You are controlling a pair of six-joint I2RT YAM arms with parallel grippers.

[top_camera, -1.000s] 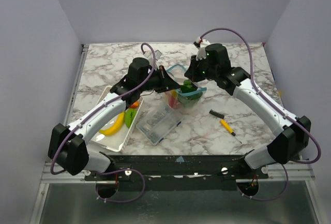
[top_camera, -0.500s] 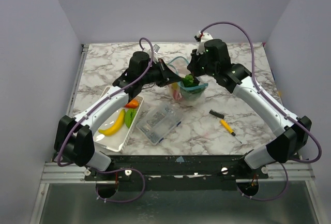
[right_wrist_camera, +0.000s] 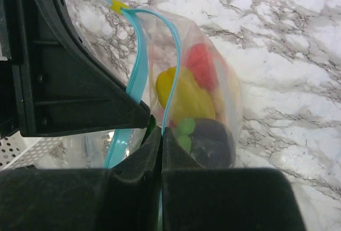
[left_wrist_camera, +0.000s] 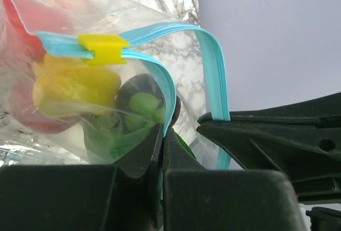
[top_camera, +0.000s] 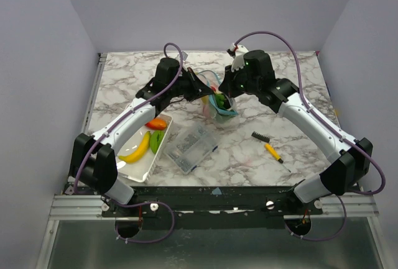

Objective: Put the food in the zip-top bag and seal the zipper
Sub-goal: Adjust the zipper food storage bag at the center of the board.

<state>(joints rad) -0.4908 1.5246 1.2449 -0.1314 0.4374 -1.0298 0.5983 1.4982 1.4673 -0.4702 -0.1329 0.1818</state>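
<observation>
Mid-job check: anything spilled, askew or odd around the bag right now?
Nothing spilled or damaged. The left hand and right hand each pinch one side of the zip-top bag mouth, so the zipper gapes open beyond its yellow slider. A banana, green piece and orange-red piece lie on the white tray.

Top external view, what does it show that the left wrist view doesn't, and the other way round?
Only top external: the white tray with the banana, the clear box and the brush. Only left wrist: the yellow slider on the zipper. Both: the zip-top bag with food inside, its mouth pinched by the left hand.
</observation>
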